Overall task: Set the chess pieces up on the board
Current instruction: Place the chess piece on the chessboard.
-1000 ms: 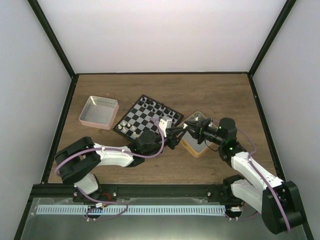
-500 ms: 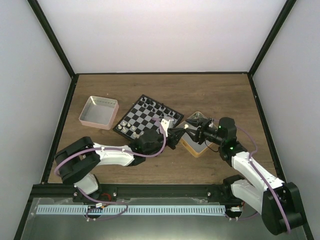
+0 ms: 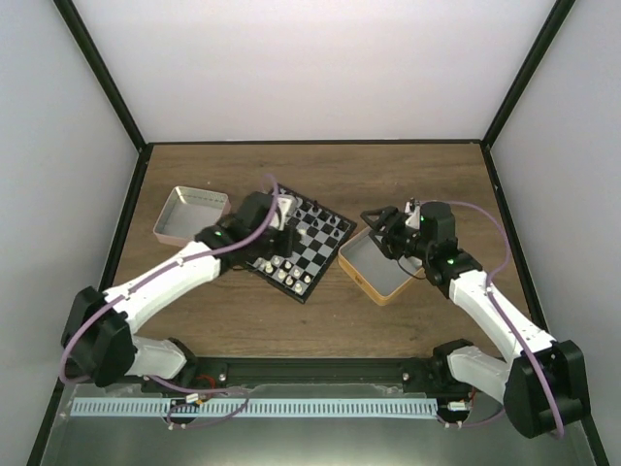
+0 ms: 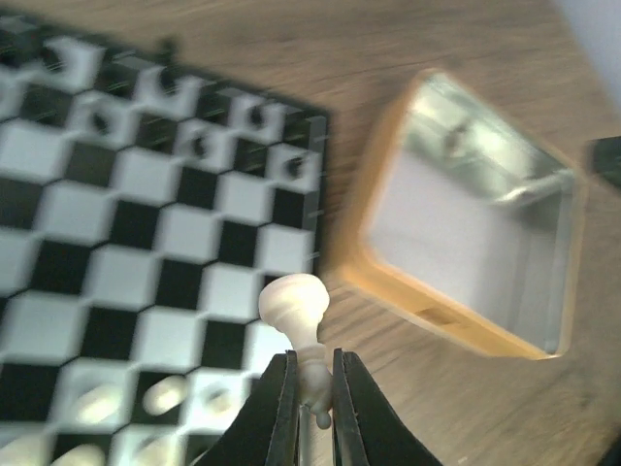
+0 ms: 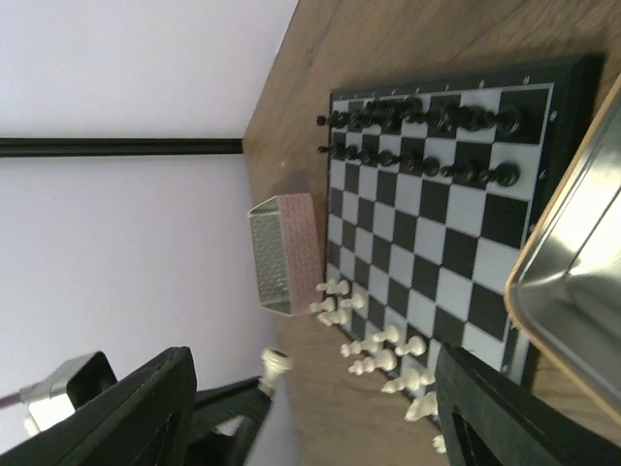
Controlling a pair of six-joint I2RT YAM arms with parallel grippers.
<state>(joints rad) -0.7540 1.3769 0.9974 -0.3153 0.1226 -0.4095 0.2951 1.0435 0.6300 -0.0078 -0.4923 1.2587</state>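
Pawn point(image 4: 294, 306) in my left fingers point(image 4: 277, 403): cream-white; fingers black. Board point(image 4: 146, 223): black-and-grey checks, black rim. From above, tin point(image 3: 361, 278) at board's 3 o'clock: orange outside, silver inside. Tray point(image 3: 192, 236) at 9 o'clock: pink, silver inside. Table point(image 3: 408, 184): brown woodgrain. My left arm point(image 3: 160, 286): white, black joints, purple cable.

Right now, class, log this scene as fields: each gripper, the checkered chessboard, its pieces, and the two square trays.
left gripper: shut on a cream-white round-headed chess piece, above the small black-and-grey checkered chessboard
right gripper: open, empty, by the orange-walled square metal tin
black pieces: two rows along one board edge
cream-white pieces: ragged rows along the opposite edge
tin: no pieces visible inside
pink square tray: left of the chessboard, empty-looking
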